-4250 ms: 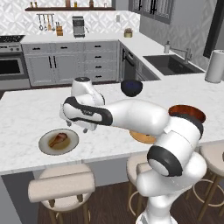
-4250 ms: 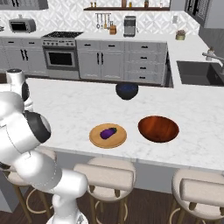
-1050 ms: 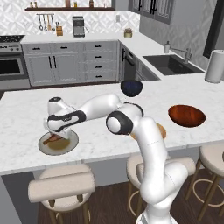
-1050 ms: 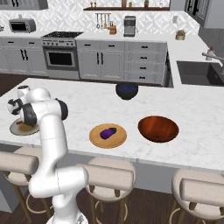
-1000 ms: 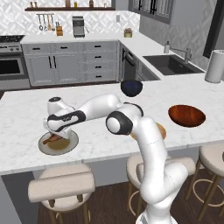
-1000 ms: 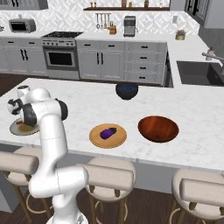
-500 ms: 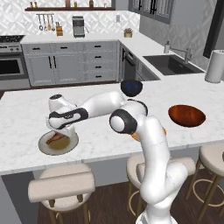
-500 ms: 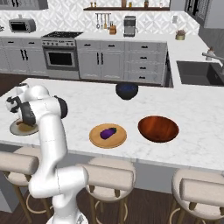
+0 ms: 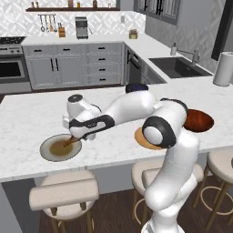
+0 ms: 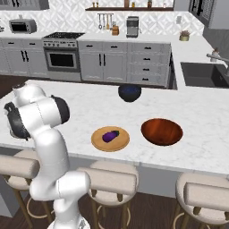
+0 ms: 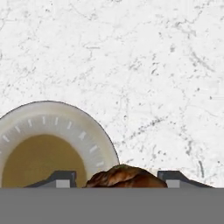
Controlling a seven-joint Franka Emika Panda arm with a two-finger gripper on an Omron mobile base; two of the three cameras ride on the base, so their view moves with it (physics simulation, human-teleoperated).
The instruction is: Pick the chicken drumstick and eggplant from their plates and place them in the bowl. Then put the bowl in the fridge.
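The chicken drumstick (image 11: 124, 177), golden-brown, sits between my gripper's (image 11: 118, 179) two dark fingertips, lifted just off the pale grey plate (image 11: 94, 140), whose brownish centre is bare. In the left base view my gripper (image 9: 73, 138) hangs over that plate's (image 9: 45, 148) right side with the chicken drumstick (image 9: 68, 142) in it. The purple eggplant (image 10: 110, 135) lies on the wood-coloured plate (image 10: 99, 142) at the counter's front. Right of it stands the red-orange bowl (image 10: 162, 131), nothing inside. The fridge is out of view.
A dark navy bowl (image 10: 129, 92) sits further back on the marble island. Bar stools (image 10: 107, 179) line the island's near edge. A sink (image 9: 175, 66) and an oven (image 10: 61, 58) are along the back counters.
My gripper closed on the chicken drumstick and rose a little, lifting it off the grey plate, whose centre now shows bare.
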